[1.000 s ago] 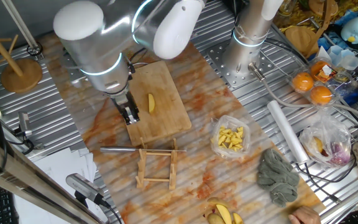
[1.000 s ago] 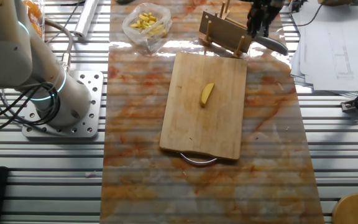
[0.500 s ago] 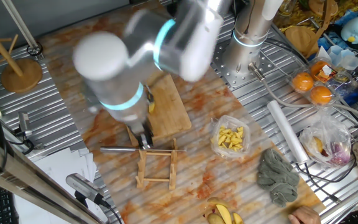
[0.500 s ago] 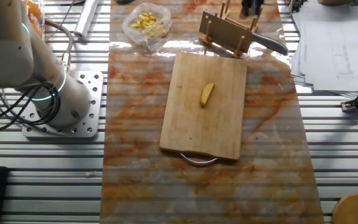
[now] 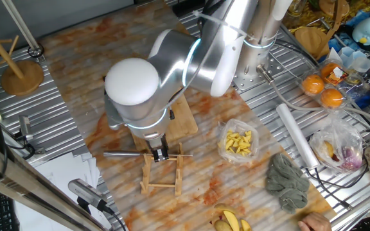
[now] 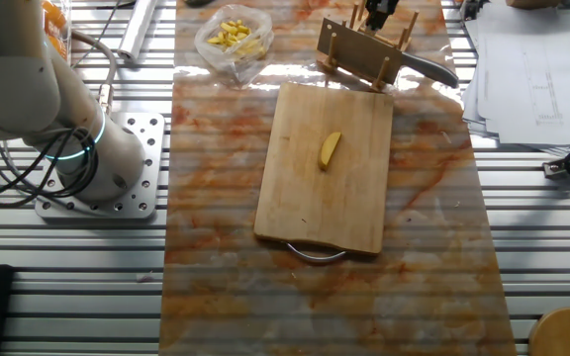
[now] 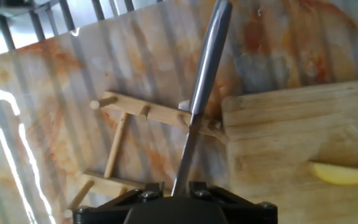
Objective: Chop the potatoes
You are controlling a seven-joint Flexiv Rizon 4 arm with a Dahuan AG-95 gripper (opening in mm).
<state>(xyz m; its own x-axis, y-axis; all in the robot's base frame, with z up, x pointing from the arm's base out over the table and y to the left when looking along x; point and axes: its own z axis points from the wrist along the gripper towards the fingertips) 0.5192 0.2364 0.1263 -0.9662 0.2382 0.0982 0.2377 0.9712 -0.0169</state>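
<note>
Orange-stained marble sheeting (image 6: pixel 226 247) covers the ribbed metal table (image 6: pixel 542 257) we are looking at. Our claw (image 5: pixel 161 154) hangs low over the wooden rack (image 5: pixel 161 172), right at the knife (image 5: pixel 124 154) resting across it. From the hand view we see the knife (image 7: pixel 201 99) running straight out from between the fingers, handle far and blade thin edge toward us, but the fingertips are hidden below the frame, so we cannot tell whether the claw grips it or merely straddles it. In the other fixed view the claw (image 6: pixel 379 10) is cut by the top edge, above the rack (image 6: pixel 359 49), with the knife's handle (image 6: pixel 428 67) poking out to the right.

Just beyond the rack lies the wooden cutting board (image 6: pixel 325 168), touching it or nearly so. One piece of potato (image 6: pixel 330 150), a pale yellow wedge, lies flat near the middle of the board; the hand view shows it (image 7: pixel 340 174) at the right edge, well apart from the knife. In one fixed view the arm hides it.

Farther out, a clear plastic bag of yellow pieces (image 5: pixel 238 142) sits on the sheeting. Beyond that we find a grey cloth (image 5: pixel 286 179), a white roll (image 5: pixel 295 135), two orange fruits (image 5: pixel 322 90) and a wooden stand (image 5: pixel 19 74).
</note>
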